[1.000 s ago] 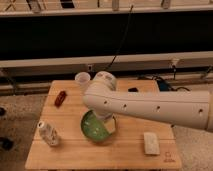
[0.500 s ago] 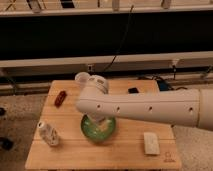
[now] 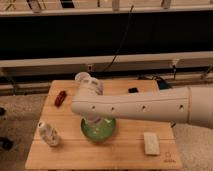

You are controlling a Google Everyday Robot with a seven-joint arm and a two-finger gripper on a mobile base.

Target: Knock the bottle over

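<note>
One wooden table carries six things. The single bottle is at the near left of the table, its white cap uppermost and leaning a little to the left. Nothing touches it.

One green bowl sits near the middle of the table, to the right of the bottle and apart from it. One translucent white cup stands at the far edge, left of centre, partly behind the arm. One small reddish-brown object lies at the far left. One small dark object lies at the far edge, right of centre. One pale rectangular block lies at the near right.

The robot's one white arm reaches in from the right across the middle of the table. Its end effector hangs below the arm's left end, over the green bowl and well apart from the bottle. I cannot tell whether it is spread or pressed together, since the arm covers most of it.
</note>
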